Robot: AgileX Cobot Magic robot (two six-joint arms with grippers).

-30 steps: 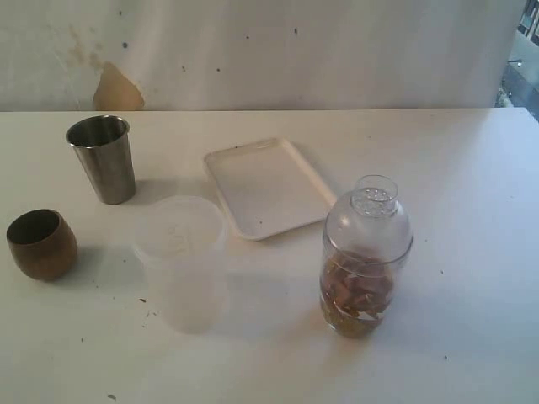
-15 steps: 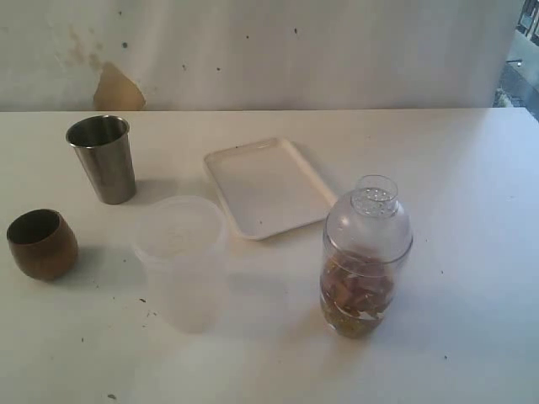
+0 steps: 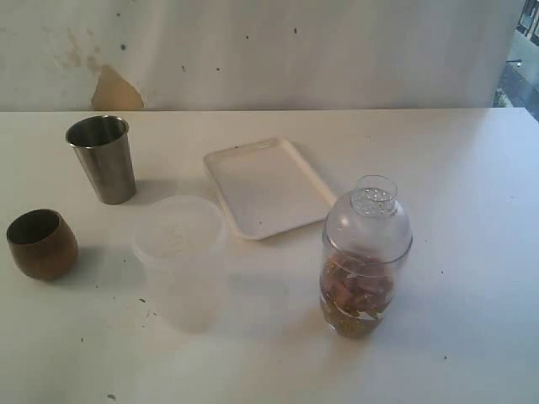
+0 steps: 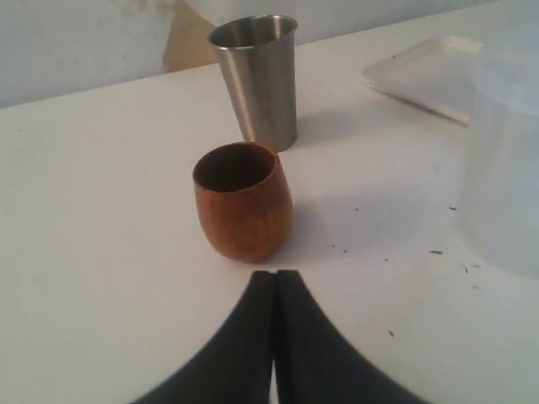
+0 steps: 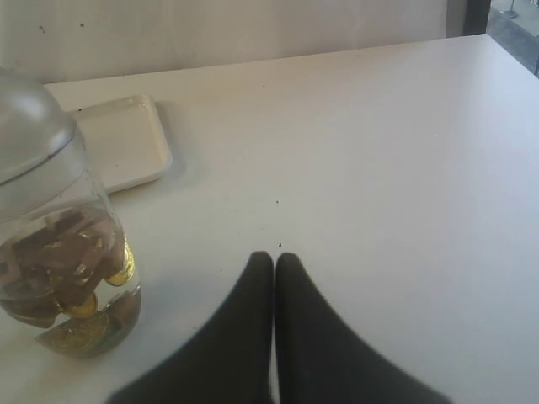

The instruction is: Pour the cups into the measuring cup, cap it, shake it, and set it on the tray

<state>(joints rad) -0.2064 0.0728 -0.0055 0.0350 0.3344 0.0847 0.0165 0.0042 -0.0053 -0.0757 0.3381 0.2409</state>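
Exterior view: measuring cup (image 3: 365, 261) stands upright at lower right of centre on the white table (image 3: 472, 210) with its clear domed cap (image 3: 369, 215) on and brown and gold bits inside, near the tray (image 3: 268, 187) at centre. Steel tumbler (image 3: 103, 158) upper left, wooden cup (image 3: 41, 244) at left edge, frosted container (image 3: 181, 261) lower centre-left, all upright and apart. Left gripper (image 4: 275, 282) is pressed together near the wooden cup, gripping nothing; right gripper (image 5: 274, 263) is likewise pressed together, near the measuring cup, not touching.
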